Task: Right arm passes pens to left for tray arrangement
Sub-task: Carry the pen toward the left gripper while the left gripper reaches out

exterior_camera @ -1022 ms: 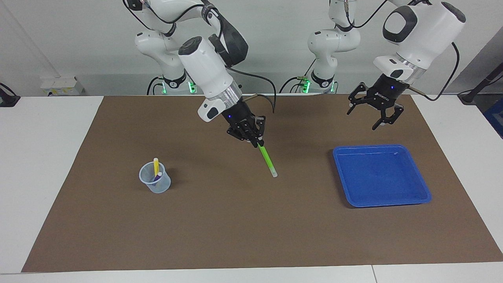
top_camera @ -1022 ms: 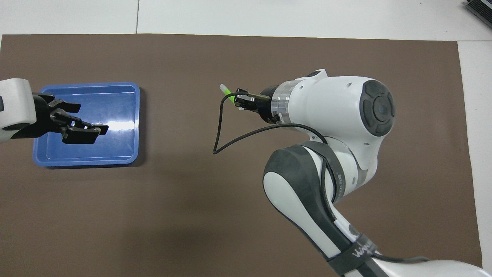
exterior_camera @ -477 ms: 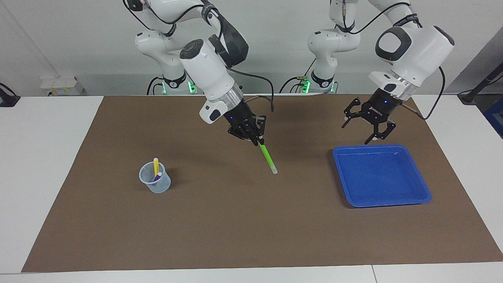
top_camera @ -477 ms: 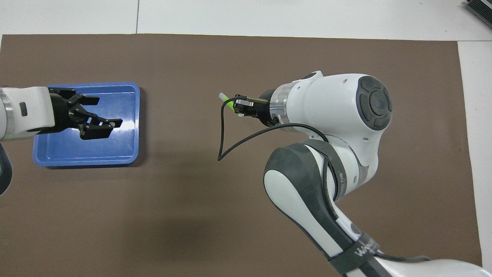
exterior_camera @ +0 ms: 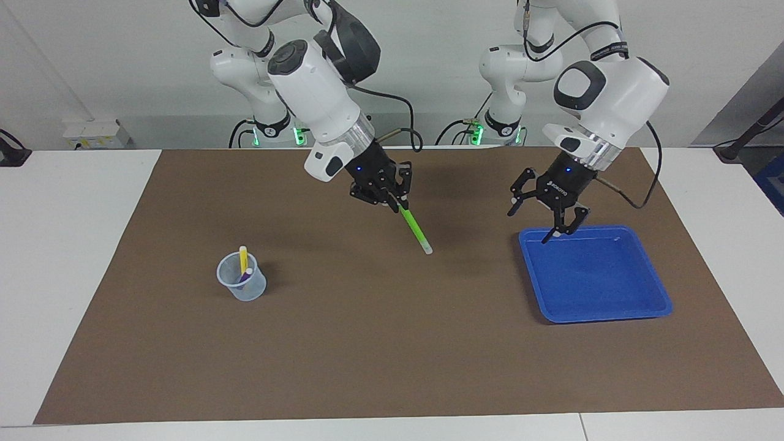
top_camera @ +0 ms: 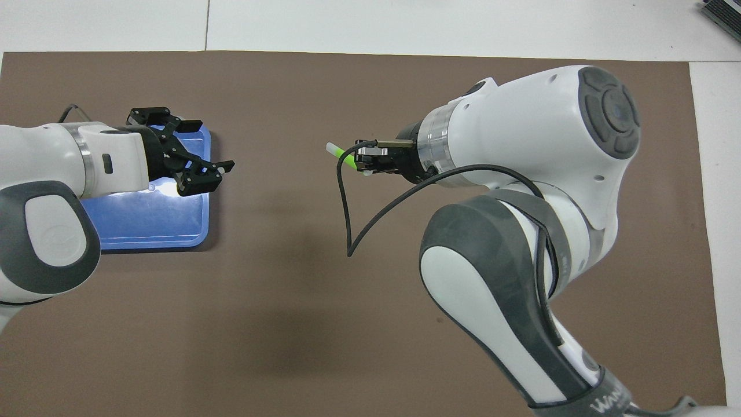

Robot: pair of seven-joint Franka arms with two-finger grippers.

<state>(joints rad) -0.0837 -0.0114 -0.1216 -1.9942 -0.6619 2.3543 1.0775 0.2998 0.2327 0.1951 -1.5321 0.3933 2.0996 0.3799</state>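
- On the desk (exterior_camera: 73, 257): brown mat (exterior_camera: 367, 343) covers most of the top.
- Tray (exterior_camera: 603, 275) sits flat on the mat toward the left arm's end, nothing in it.
- Cup (exterior_camera: 243, 283), clear plastic, stands on the mat toward the right arm's end; hidden under the right arm in the overhead view.
- Left pincer (exterior_camera: 542, 211) is up in the air over the tray corner farthest from the robots, on the mat-centre side, jaws wide, holding nothing.
- Right pincer (exterior_camera: 392, 199) is over mid-mat, clamped on the top of the green pen (exterior_camera: 415, 230).
- Green pen hangs tilted, pale end down, clear of the mat.
- Yellow pen (exterior_camera: 243, 257) stands upright in the cup.
- Purple pen (exterior_camera: 246, 275) is in the cup beside it, mostly hidden.
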